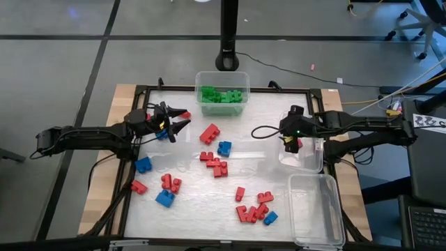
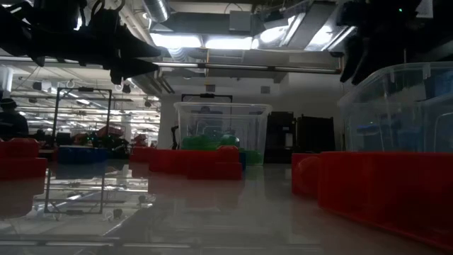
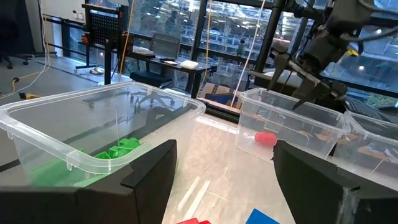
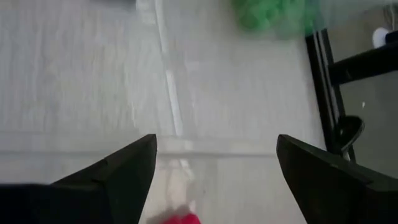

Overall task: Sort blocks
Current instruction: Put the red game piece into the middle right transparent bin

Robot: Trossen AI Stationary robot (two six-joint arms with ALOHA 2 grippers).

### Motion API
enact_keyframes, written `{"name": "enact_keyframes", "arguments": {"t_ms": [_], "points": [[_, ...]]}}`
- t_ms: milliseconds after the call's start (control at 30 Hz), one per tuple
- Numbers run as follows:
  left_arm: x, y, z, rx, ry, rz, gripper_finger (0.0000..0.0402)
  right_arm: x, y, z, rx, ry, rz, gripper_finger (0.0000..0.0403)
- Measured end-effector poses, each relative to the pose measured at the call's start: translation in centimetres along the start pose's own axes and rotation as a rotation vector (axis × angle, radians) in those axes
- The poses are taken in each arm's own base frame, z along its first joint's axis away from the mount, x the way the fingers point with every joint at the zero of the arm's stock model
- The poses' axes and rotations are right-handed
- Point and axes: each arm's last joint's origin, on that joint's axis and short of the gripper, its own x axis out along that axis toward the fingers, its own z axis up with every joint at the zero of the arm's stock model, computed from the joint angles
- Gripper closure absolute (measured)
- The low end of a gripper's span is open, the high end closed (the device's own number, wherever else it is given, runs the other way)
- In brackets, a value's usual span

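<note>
The blocks (image 1: 209,132) are glossy plastic; the tubs (image 1: 317,209) are clear smooth plastic; the table (image 1: 188,209) is glossy, its edge bare wood.

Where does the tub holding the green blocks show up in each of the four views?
High view: tub of green blocks, top centre at the table's far edge.
Low view: centre background.
Left wrist view: nearest tub, lower left.
Right wrist view: a green blur at the top.
Shared landmark: the green blocks themselves.

Both arms (image 1: 83,136) showing matte black, slim jointed links. Black cables looping beside right arm (image 1: 362,125). Small green light glowing on right wrist. Left gripper (image 1: 178,120) and right gripper (image 4: 214,177) showing dark, wedge-shaped, tapering fingers.
</note>
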Motion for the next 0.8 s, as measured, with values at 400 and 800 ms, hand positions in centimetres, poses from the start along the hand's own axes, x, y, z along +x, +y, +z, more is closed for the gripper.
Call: {"name": "enact_keyframes", "arguments": {"t_ms": [400,800], "points": [[0.0,0.0,0.0,0.000,0.000,0.000,0.0151,0.8,0.2,4.7,-0.088,-0.326,0.015,0.0075],[0.0,0.0,0.0,0.000,0.000,0.000,0.0150,8.1,2.8,9.1,-0.232,-0.432,0.104,0.0075]]}}
